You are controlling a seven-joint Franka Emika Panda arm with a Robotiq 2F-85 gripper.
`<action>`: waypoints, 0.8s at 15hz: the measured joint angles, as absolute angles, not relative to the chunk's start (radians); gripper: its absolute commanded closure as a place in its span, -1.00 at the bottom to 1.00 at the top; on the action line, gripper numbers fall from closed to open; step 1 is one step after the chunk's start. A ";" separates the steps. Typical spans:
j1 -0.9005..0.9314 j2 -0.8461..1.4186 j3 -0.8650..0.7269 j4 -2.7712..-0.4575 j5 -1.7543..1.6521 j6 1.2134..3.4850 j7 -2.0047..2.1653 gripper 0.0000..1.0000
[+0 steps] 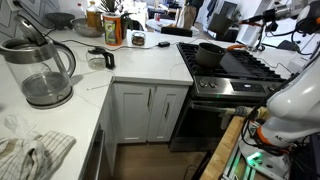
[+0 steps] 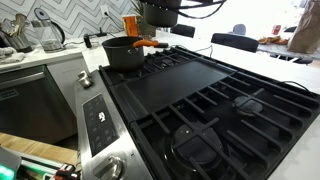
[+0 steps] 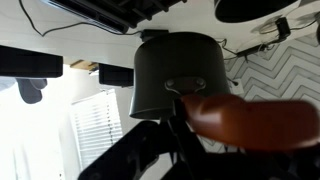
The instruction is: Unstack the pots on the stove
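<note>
One dark grey round metal pot (image 2: 123, 54) can be counted on the gas stove with black cast-iron grates (image 2: 215, 110). It stands on the front burner, on the side that meets the edge of the white countertop (image 1: 135, 70). Whether a second pot sits nested inside it cannot be told from any view. A single orange-brown handle (image 2: 150, 45) sticks out from its wall over the grates, and in the wrist view the held pot's handle (image 3: 250, 120) runs large and blurred toward the camera from the pot's side (image 3: 178, 65). In an exterior view the pot (image 1: 208, 55) shows at the stove's front corner nearest the counter. A flat black griddle plate (image 2: 172, 85) covers the middle of the stove (image 1: 245, 75).

One white arm (image 1: 296, 98) rises at the stove's front, away from the counter, and reaches over the cooktop. Its dark gripper (image 2: 160, 16) hangs high above the cooktop, cut off by the top of the picture, with cables trailing behind it. Its jaws stand partly apart, closed on a pot's orange handle.

On the counter, one clear glass kettle (image 1: 40, 70) stands near the front edge, and one crumpled pale cloth (image 1: 30, 150) lies at the front corner. Bottles and utensils (image 1: 100, 18) crowd the back corner.
</note>
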State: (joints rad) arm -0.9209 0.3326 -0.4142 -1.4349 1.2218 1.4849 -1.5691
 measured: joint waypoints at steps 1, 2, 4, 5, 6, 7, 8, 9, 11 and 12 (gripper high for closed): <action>-0.921 0.345 -0.409 -1.430 1.222 1.521 -1.536 0.84; -0.920 0.359 -0.402 -1.422 1.222 1.557 -1.504 0.84; -0.914 0.387 -0.385 -1.404 1.220 1.636 -1.452 0.84; -0.910 0.400 -0.375 -1.394 1.214 1.672 -1.434 0.84; -0.903 0.413 -0.365 -1.384 1.206 1.707 -1.424 0.84; -0.896 0.426 -0.354 -1.373 1.192 1.741 -1.417 0.84; -0.886 0.437 -0.345 -1.363 1.172 1.771 -1.411 0.84; -0.875 0.448 -0.335 -1.356 1.147 1.797 -1.410 0.84; -0.855 0.463 -0.316 -1.345 1.093 1.830 -1.410 0.84; -0.845 0.470 -0.306 -1.341 1.067 1.837 -1.410 0.84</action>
State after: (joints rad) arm -0.8450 0.4696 -0.3064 -1.3410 1.0667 1.8365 -1.4096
